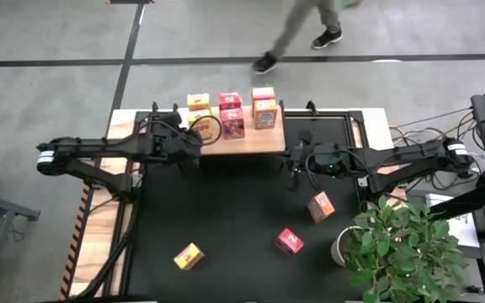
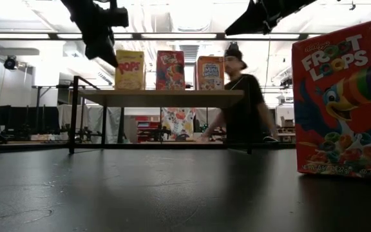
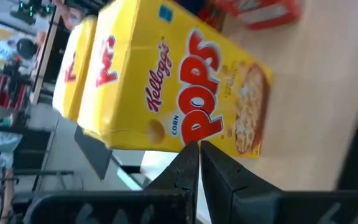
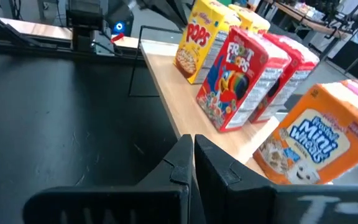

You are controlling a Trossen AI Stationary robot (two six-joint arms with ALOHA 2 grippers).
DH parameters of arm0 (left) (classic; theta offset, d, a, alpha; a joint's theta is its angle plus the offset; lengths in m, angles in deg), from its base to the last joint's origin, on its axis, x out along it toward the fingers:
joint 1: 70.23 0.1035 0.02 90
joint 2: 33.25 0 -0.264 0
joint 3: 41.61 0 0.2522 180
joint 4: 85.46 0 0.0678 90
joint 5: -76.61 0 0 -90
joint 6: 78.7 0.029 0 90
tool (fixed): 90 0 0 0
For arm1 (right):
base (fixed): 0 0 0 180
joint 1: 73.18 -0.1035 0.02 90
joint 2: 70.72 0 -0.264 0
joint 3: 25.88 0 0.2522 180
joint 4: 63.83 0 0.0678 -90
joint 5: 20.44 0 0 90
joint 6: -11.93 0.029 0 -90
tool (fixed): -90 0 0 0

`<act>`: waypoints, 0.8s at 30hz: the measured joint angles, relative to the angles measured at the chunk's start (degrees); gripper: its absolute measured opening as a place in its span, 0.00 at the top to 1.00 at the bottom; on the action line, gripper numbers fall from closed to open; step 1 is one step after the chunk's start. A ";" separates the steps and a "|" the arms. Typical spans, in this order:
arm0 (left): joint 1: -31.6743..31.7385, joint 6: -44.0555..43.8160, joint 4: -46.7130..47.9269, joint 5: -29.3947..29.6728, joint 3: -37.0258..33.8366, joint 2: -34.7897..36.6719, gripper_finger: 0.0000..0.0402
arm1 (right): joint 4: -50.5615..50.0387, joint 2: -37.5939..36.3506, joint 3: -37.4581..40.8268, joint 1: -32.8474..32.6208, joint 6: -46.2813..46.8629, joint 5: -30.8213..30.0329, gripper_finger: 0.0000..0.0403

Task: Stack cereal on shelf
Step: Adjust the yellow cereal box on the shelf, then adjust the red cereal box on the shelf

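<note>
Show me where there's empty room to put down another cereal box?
The shelf has a bare strip along its front edge, before the six boxes crowding its back. The black mat is free in the middle, between both shut grippers and the three loose boxes nearer its front.

Three cereal boxes, yellow (image 2: 129, 69), red (image 2: 170, 70) and orange (image 2: 210, 73), stand on a wooden shelf (image 2: 160, 96). A large Froot Loops box (image 2: 343, 103) fills the near right. A person (image 2: 240, 96) stands behind.

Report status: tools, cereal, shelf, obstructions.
Left tool shut, empty, at shelf left end. Right tool shut, empty, off shelf's right corner. Six boxes shelved; three loose on black mat. Nothing blocking.
</note>
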 joint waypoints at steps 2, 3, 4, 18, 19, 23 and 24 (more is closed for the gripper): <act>0.92 0.01 0.08 0.01 -0.35 -0.04 1.00 | -0.52 0.30 -0.64 -0.01 -0.44 -0.03 0.98; 1.17 0.02 0.02 0.04 -0.37 -0.01 1.00 | -0.60 0.44 -0.90 -0.01 -0.46 -0.01 0.98; 1.26 0.11 0.02 0.04 -0.37 0.07 1.00 | -0.82 0.57 -1.18 -0.01 -0.44 -0.01 0.98; -1.09 0.83 -4.25 -9.59 -0.37 5.58 1.00 | 1.38 1.81 -1.50 0.88 1.12 0.03 0.98; -1.68 1.29 -5.21 -10.01 -0.37 6.62 1.00 | 1.80 2.24 -1.50 1.23 1.09 0.01 0.98; -4.13 3.57 -11.50 -14.54 -1.33 11.62 1.00 | 3.68 4.10 -1.50 2.87 0.58 0.04 0.98; -4.63 4.39 -13.54 -15.56 -2.15 12.85 1.00 | 4.67 4.57 -1.50 3.19 0.34 0.07 0.98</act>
